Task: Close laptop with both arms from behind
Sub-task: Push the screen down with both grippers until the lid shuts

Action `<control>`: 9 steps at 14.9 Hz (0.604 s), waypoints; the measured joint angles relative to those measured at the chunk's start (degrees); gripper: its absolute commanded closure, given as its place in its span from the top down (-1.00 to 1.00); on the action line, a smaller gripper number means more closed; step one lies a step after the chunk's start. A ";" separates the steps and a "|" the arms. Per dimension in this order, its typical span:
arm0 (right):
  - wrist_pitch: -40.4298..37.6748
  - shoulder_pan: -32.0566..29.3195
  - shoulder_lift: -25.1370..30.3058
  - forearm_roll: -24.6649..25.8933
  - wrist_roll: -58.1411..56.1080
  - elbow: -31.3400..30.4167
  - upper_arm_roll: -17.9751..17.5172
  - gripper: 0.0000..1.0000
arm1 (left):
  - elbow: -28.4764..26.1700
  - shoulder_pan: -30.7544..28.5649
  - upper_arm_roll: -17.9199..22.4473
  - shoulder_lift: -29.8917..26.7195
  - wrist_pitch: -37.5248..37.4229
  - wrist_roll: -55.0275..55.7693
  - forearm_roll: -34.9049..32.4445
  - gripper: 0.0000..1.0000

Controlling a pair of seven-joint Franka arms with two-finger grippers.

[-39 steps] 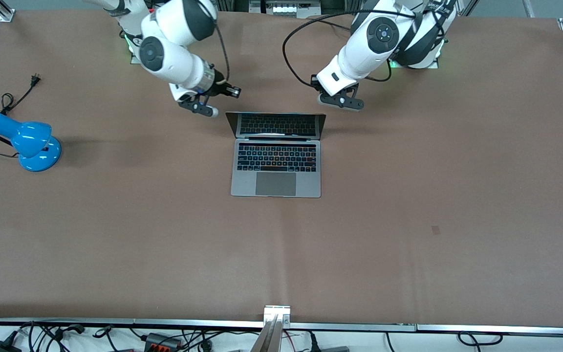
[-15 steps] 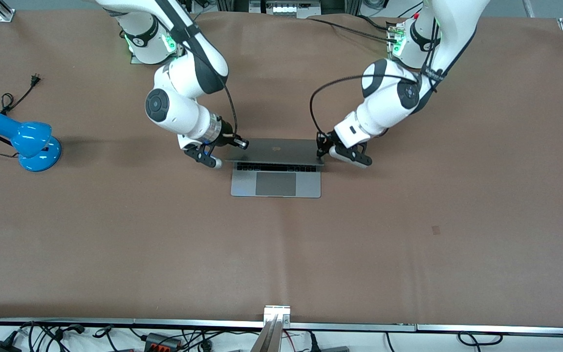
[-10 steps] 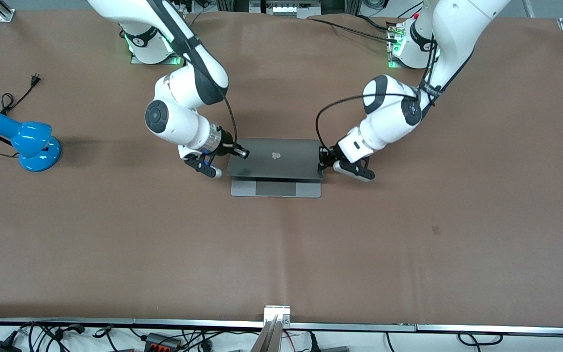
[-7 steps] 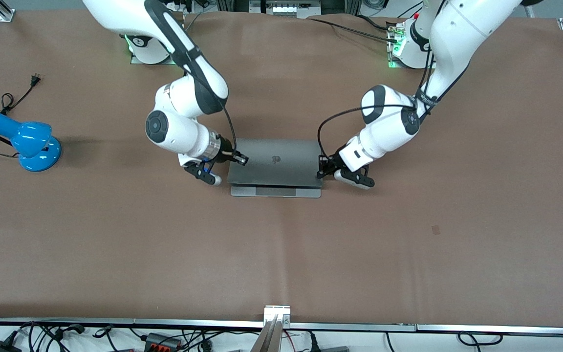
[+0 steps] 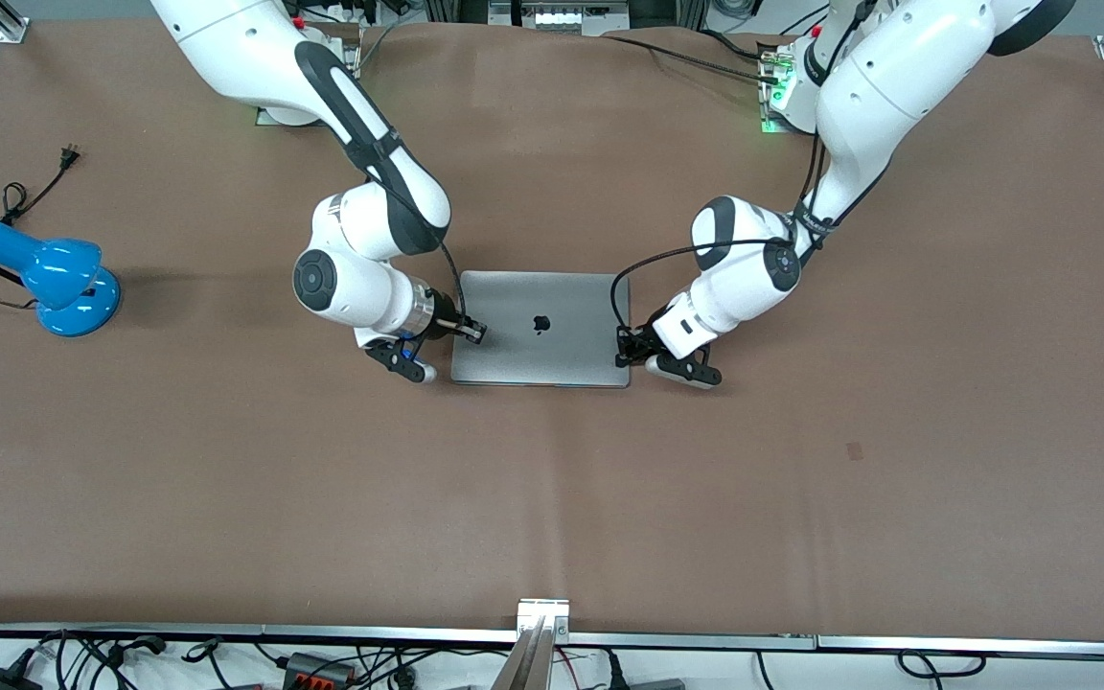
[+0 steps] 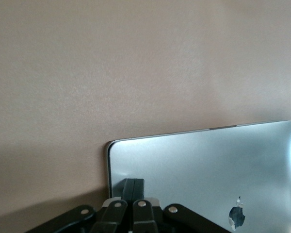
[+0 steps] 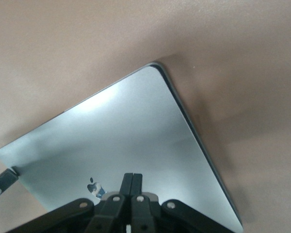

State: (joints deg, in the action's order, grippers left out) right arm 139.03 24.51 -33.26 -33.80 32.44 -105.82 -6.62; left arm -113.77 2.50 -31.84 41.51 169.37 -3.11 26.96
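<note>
- The laptop (image 5: 540,328) lies near the middle of the brown table (image 5: 801,498), and its silver-grey lid looks flat down on its base, so we judge the closing all but done.
- The right gripper (image 5: 469,332) hovers just above the lid's edge toward the right arm's end of the table; its jaws are pressed fully together and hold nothing.
- The left gripper (image 5: 627,345) rests on the lid's edge toward the left arm's end, jaws likewise fully together and empty.
- In the wrist views each pair of closed fingers (image 6: 131,187) is on or just above the lid like one blunt pusher.
- To finish well, we would press straight down, lightly and evenly on both edges, so that the laptop neither twists nor slides on the table.
- Then we would lift both grippers straight up off the lid, without dragging fingertips over the metal.
- The only mark we can read is the black apple logo (image 5: 540,324) at the centre of the lid; we see no lettering.
- A blue desk lamp (image 5: 49,276) stands well apart from the laptop, toward the right arm's end, with no readable label.
</note>
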 measured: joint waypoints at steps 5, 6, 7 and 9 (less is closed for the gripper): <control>3.37 -0.04 -2.96 1.80 -0.13 0.52 0.00 -1.00 | 0.29 0.02 -0.01 0.17 0.07 -0.02 0.00 -0.98; 4.22 -0.04 -3.48 1.84 -0.17 0.54 0.00 -1.00 | 0.29 0.02 0.00 0.17 0.07 -0.02 0.00 -0.98; 4.80 -0.04 -3.86 1.84 -0.20 0.58 -0.03 -1.00 | 0.30 0.02 0.00 0.17 0.07 -0.08 0.00 -0.99; 5.05 -0.01 -3.86 1.85 -0.20 0.69 -0.05 -1.00 | 0.30 0.02 0.01 0.18 0.07 -0.28 0.00 -0.98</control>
State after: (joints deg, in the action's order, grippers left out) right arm 144.09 24.50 -37.13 -31.95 32.23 -105.12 -6.67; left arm -113.47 2.52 -31.83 41.68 169.44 -3.39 26.96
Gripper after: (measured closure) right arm 0.991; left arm 0.991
